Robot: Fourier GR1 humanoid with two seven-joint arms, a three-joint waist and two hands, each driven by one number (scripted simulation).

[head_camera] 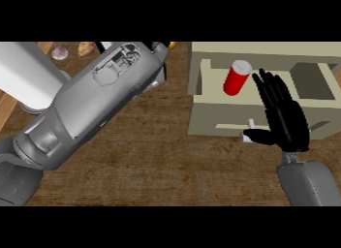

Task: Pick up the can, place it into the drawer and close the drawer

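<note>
The big grey left forearm (87, 104) crosses the view diagonally, its hand hidden past the top edge. The red cylindrical can with a white top (236, 77) stands slightly tilted inside the open beige drawer (273, 118). Just beside it, the black right hand (284, 118) rests with straight fingers over the drawer's front, partly hiding a small white handle (250, 130).

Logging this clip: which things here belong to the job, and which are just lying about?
Job:
- red can, standing in the drawer
- open drawer
- right hand, open beside the can

Lying about:
- white cylinder, far left
- small bits at the counter's top edge

Left hand: hidden.
</note>
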